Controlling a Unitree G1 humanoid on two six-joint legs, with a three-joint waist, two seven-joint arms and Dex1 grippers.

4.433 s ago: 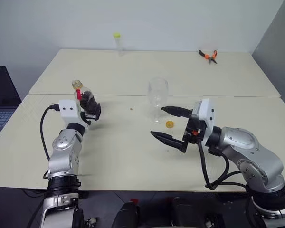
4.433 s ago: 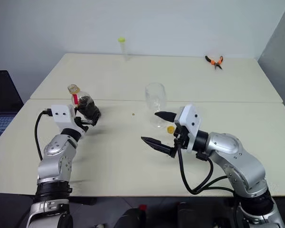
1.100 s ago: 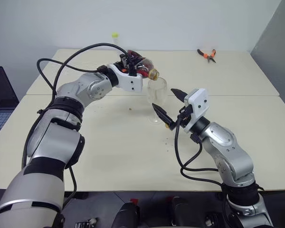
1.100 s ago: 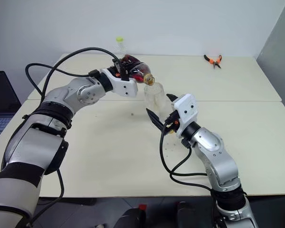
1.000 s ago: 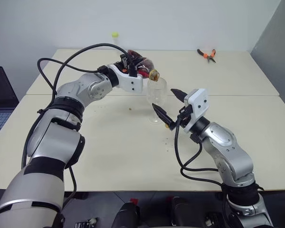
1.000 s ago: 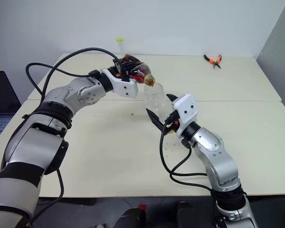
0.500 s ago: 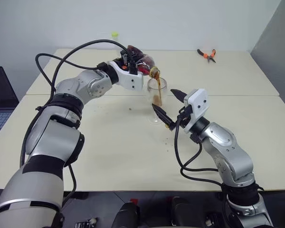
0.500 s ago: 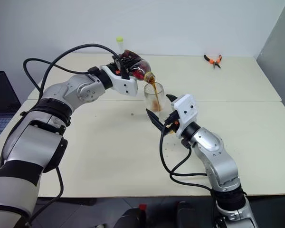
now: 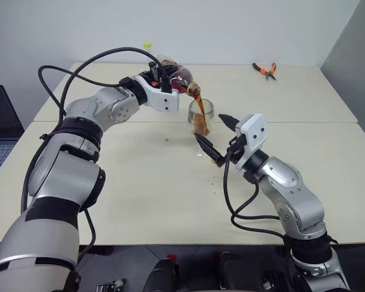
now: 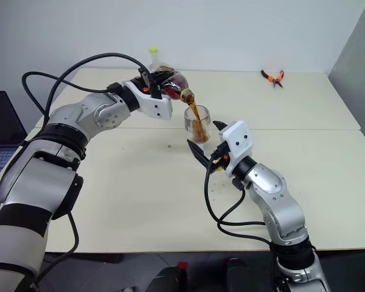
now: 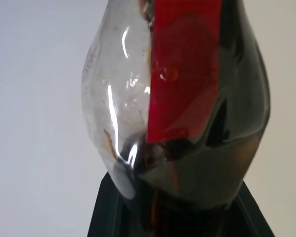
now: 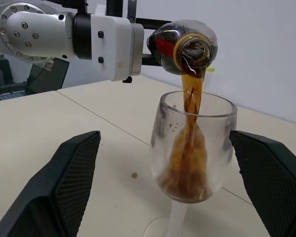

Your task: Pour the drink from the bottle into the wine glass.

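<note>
from my station i see the left claw [image 9: 168, 77] clenched on the bottle [image 9: 181, 78], in the upper middle of the left eye frame. the bottle is tipped with its open mouth angled down, directly above the wine glass [image 9: 201, 125] rim. the cap is off the bottle. the left wrist view has the bottle's [image 11: 177, 98] body close up, with the red label and dark liquid on one side and clear plastic on the other.

the drink [image 9: 199, 112] falls in a brown stream from the mouth into the bowl. in the right wrist view the stream [image 12: 191, 106] runs down inside the glass and a dark pool sits in the lower part of the bowl, which is roughly a third full.

the wine glass stands upright on the table [image 9: 140, 188], just right of frame centre. the right claw [image 9: 217, 139] is released, its two black fingers spread wide on either side of the glass and not touching it.

a small brown speck [image 12: 134, 175] lies on the table near the glass foot. orange-handled pliers [image 9: 266, 70] lie at the upper right of the frame, well apart. a thin clear tube with a yellow-green cap [image 10: 153, 56] stands at the far edge, behind the left claw. a laptop [image 9: 1, 125] shows at the left edge.
</note>
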